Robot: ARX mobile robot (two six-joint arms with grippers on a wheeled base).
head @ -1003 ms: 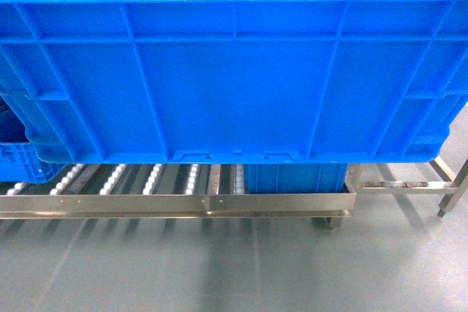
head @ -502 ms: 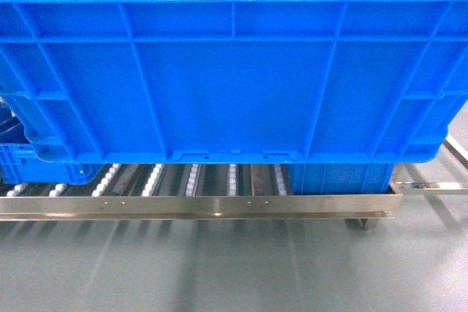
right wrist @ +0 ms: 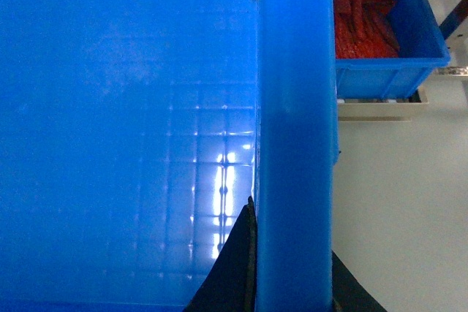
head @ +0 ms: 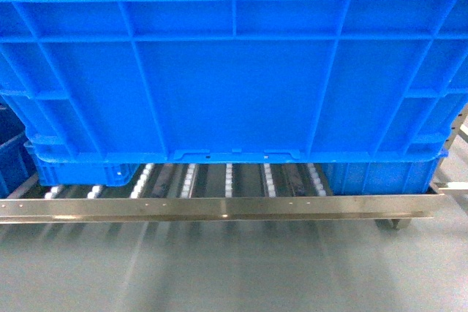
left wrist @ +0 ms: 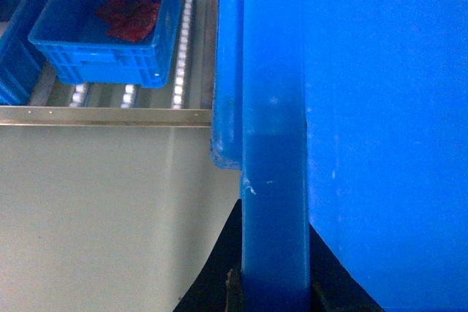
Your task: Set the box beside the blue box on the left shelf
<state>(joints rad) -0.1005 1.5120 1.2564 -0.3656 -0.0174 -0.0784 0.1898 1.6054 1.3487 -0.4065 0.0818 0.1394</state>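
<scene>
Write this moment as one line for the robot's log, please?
phase: carrying | held: box | left gripper: shut on rim | right gripper: shut on rim | ahead: left shelf, not yet placed

Head faces the box (head: 234, 78) closely; wrist views flank its rims.

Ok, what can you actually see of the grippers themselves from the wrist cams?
Very little. The left gripper shows only two black, wedge-shaped fingers at the frame's bottom edge. The right gripper shows the same black tapering fingers. No cables, markings or arm links are visible.
</scene>
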